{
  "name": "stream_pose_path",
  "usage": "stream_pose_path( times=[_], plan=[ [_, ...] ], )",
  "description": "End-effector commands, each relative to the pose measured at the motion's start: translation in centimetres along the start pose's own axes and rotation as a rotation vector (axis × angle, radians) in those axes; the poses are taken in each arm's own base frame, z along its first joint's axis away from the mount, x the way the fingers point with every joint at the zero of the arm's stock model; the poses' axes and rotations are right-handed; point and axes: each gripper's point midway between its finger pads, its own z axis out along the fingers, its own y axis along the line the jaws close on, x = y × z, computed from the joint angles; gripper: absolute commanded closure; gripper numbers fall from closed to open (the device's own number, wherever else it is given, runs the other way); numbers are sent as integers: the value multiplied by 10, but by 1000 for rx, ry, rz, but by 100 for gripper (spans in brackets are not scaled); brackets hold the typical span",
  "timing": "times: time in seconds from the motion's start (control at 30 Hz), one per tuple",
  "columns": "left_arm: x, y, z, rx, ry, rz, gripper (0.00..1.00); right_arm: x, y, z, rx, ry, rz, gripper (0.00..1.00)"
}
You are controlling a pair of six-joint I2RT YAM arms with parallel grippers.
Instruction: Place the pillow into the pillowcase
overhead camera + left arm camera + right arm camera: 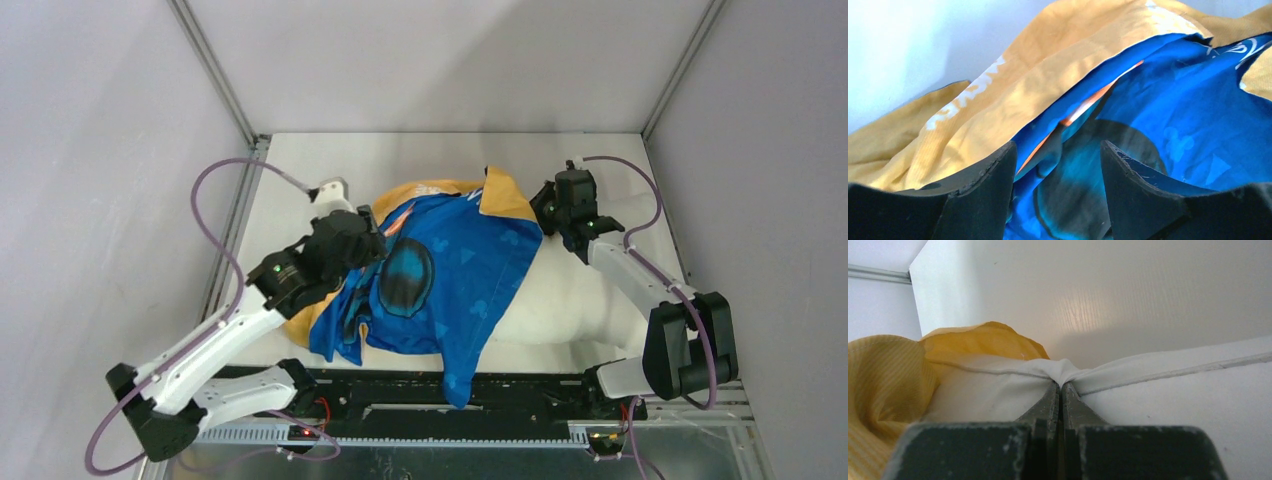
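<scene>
The white pillow (pixel 575 295) lies on the table's right half; its left part is covered by the pillowcase (pixel 450 265), blue face up with an orange-yellow edge at the back. My right gripper (pixel 547 213) is at the pillow's far edge, shut on its seam. In the right wrist view the gripper (pixel 1061 384) pinches the bunched white pillow fabric (pixel 1173 405), with the orange pillowcase (pixel 893 375) to its left. My left gripper (pixel 366 246) is at the pillowcase's left side. In the left wrist view it (pixel 1058 145) is open, with blue folds of the pillowcase (pixel 1173 110) between and beyond the fingers.
The white table (pixel 400 160) is boxed in by grey walls with metal corner posts (pixel 215 70). A black rail (pixel 530 400) runs along the near edge, and a corner of the pillowcase hangs over it. Purple cables (pixel 205 215) loop off both arms.
</scene>
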Motion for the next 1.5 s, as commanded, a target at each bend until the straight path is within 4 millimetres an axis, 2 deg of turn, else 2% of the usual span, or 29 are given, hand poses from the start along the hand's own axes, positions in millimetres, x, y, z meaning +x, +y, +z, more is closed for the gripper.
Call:
stream_pose_path(
  times=[0.0, 0.13, 0.3, 0.47, 0.57, 0.63, 0.73, 0.8, 0.9, 1.0, 1.03, 1.07, 1.13, 1.2, 1.27, 1.33, 1.4, 1.47],
  plan=[
    [15, 43, -10, -124, 5, -47, 34, 12, -3, 5, 2, 39, -33, 100],
    [28, 67, -8, -183, 22, -91, 37, 16, -5, 9, 4, 54, -32, 100],
    [40, 82, 8, -232, 52, -93, 39, 19, -7, 11, 9, 68, -38, 100],
    [39, 79, 26, -216, 43, -98, 42, 18, -7, 9, 9, 66, -41, 100],
    [34, 83, 33, -242, 28, -85, 56, 18, -6, 9, 6, 65, -42, 100],
    [26, 89, 36, -270, -1, -81, 73, 19, -6, 9, 6, 67, -44, 100],
    [-4, 93, 39, -301, -76, -67, 99, 22, -5, 8, 7, 71, -48, 100],
    [-35, 94, 44, -313, -124, -58, 100, 24, -4, 7, 2, 73, -49, 100],
    [-97, 90, 55, -322, -210, -53, 100, 29, -1, 4, -7, 69, -48, 100],
    [-159, 79, 76, -302, -248, -59, 100, 35, 2, 4, -12, 78, -39, 100],
    [-184, 69, 81, -284, -264, -63, 100, 37, 5, 4, -22, 86, -32, 100],
    [-192, 63, 91, -278, -248, -59, 100, 38, 7, 5, -31, 91, -24, 100],
    [-203, 47, 115, -239, -205, -34, 83, 37, 12, 7, -56, 88, -18, 100],
    [-202, 33, 130, -197, -159, -27, 58, 32, 16, 8, -73, 84, -14, 100],
    [-204, 17, 124, -134, -156, -15, 39, 23, 17, 7, -82, 74, -21, 100],
    [-204, -1, 107, -87, -166, 30, 24, 11, 17, 3, -78, 56, -42, 98],
    [-193, -23, 86, -13, -150, 68, 19, 0, 17, -5, -75, 41, -71, 77],
    [-172, -45, 64, 57, -125, 107, 17, -11, 19, -16, -69, 17, -105, 58]
  ],
)
